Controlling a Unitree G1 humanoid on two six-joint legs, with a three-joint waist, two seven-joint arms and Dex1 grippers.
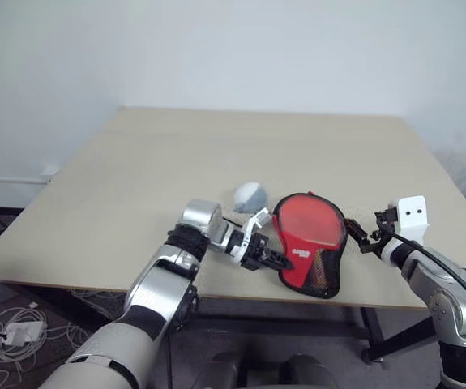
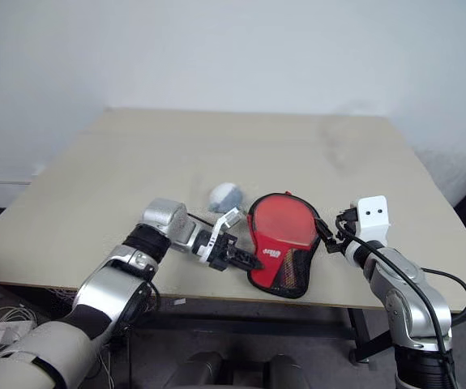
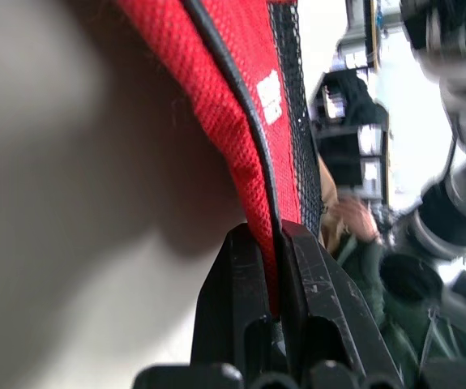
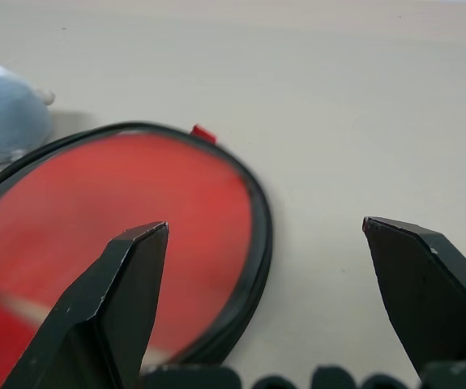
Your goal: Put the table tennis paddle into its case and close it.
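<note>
Plain white wall behind, and a pale tan surface (image 1: 135, 186) carrying just the one job near its front edge. The case (image 1: 309, 243) lies there, red side up, the clear window toward the far side and black mesh toward the near end, with its grey plush ball (image 1: 250, 195) resting just beside it on the robot's left. The left tool (image 1: 271, 258) comes in from the side and is clamped tight on the case's edge; the left wrist view shows red fabric and black piping pinched between the two black fingers (image 3: 237, 308). That grip looks like a hold on the rim, either to steady the case or to work the zip along, though I can't make out a zip pull.

The right tool (image 1: 368, 237) hovers at the opposite edge of the case, its jaws spread wide and gripping nothing, seemingly ready to brace that side.

Where's the table tennis paddle? A red face shows behind the window (image 4: 127, 211), so I judge it is already inside, though I can't tell paddle rubber from the case's own red for certain. If so, closing is what remains.
</note>
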